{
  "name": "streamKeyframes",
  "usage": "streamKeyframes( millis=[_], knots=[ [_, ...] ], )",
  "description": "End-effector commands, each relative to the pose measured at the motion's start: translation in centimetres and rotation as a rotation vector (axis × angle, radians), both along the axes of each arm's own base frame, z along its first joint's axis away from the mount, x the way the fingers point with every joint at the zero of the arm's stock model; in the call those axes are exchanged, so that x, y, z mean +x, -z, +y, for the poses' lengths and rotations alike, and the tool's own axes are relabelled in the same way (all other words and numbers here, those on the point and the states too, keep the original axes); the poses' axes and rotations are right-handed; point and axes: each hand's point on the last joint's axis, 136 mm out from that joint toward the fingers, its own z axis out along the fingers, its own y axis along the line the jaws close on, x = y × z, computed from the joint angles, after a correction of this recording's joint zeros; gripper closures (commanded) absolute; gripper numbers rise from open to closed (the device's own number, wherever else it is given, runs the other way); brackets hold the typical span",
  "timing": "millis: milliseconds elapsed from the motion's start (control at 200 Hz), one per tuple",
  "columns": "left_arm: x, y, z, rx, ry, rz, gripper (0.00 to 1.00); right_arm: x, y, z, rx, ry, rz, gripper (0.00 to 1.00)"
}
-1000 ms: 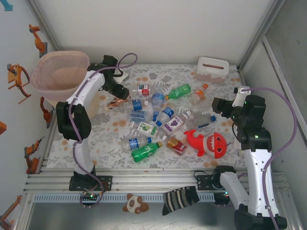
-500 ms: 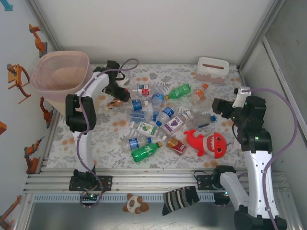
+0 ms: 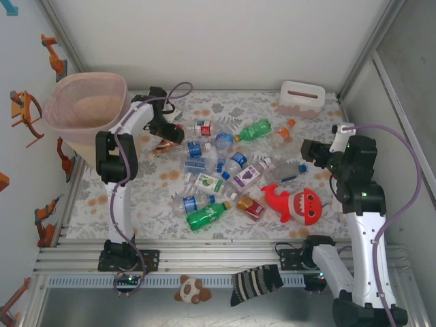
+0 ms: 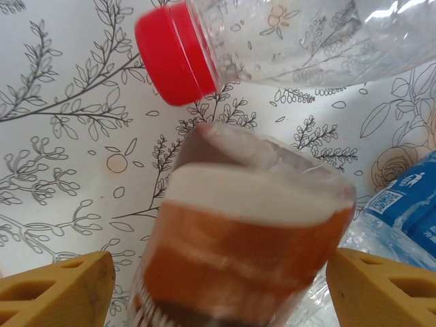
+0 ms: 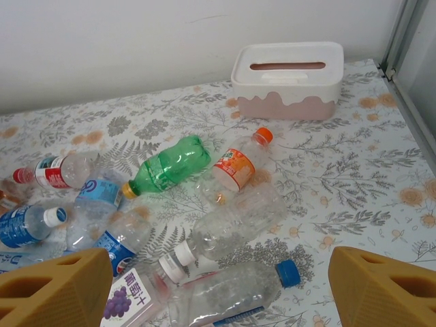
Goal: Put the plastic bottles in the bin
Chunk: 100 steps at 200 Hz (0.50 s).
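Amber plastic fills the gap of the left gripper (image 4: 218,289). Its yellow fingers (image 4: 58,289) stand wide to either side of an amber bottle (image 4: 245,252) with a white band. I see no squeeze on it, since a sliver of pattern shows between the left finger and the bottle's side. The bottle lies on the flowered table (image 4: 61,136), with a red-capped clear bottle (image 4: 293,34) just beyond it and a blue-labelled bottle (image 4: 409,197) just beside it on the right. From above, this spot is the left edge of the heap of plastic bottles (image 3: 225,170). It is near the tall pink bin (image 3: 88,76), which stands at the far left corner.

The right gripper (image 5: 218,289) hangs over the right side of the heap, jaws wide and nothing between them. A green bottle (image 5: 167,167) and an orange-capped bottle (image 5: 235,167) lie ahead of it, with a white slotted box (image 5: 287,78) further back. A red shark toy (image 3: 300,204) lies among the nearer bottles.

To my eye the step in hand is the pick of the amber bottle, and with the heap so full, most of the work seems ahead. The next move calls for the left fingers to close squarely on the bottle's body. Then it needs lifting clear of the red-capped neighbour, carrying over the bin's rim and letting go. The body looks crumpled and angular, so an off-centre pinch could let it twist away.
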Motion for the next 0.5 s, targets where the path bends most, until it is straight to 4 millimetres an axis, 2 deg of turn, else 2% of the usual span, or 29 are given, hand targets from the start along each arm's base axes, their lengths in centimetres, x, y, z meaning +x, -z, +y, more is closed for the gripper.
streamKeyframes(
  millis=[0, 496],
  knots=[
    [0.0, 0.2, 0.0, -0.023, -0.031, 0.032, 0.19, 0.0, -0.4, 0.3, 0.002, -0.01, -0.015, 0.18],
    [0.4, 0.2, 3.2, 0.032, -0.233, 0.055, 0.24, 0.3, -0.2, 0.5, 0.011, -0.017, -0.015, 0.18]
  ],
)
